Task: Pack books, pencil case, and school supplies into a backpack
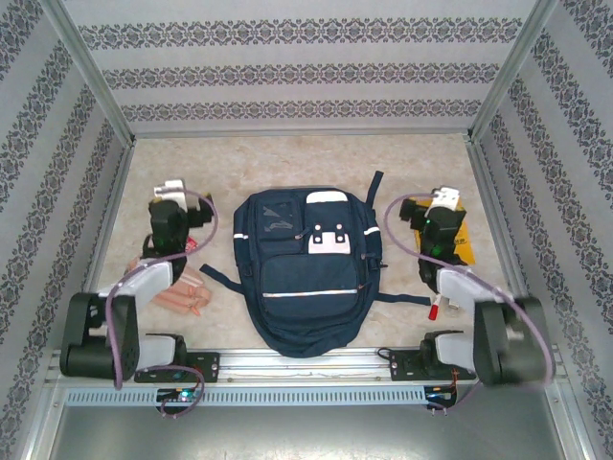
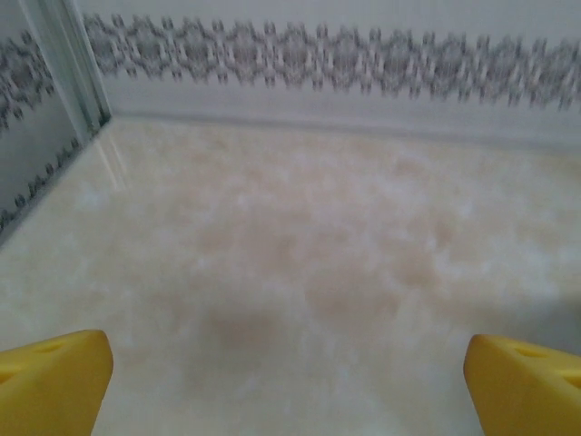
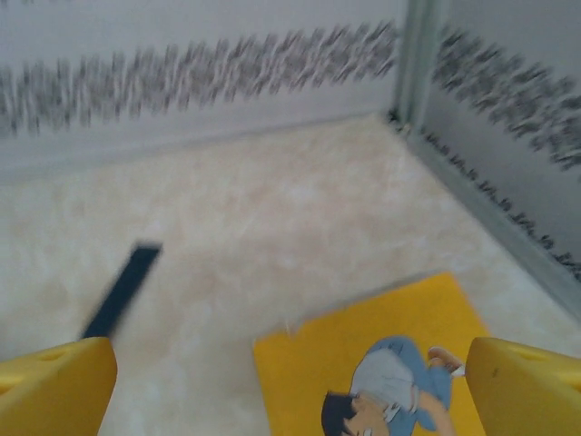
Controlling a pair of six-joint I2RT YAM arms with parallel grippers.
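nothing packed yet — backpack (image 1: 302, 278) flat mid-table, seemingly shut. left to load: book (image 3: 381, 354) at right, marker (image 1: 436, 309) near it, pencil case (image 1: 184, 289) at left — left gripper (image 2: 290, 381) and right gripper (image 3: 290, 386) gaping wide, empty.

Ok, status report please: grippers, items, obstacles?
Left gripper, right gripper open, empty. Book, pencil case, marker outside backpack. Strap lies near book, not touching.
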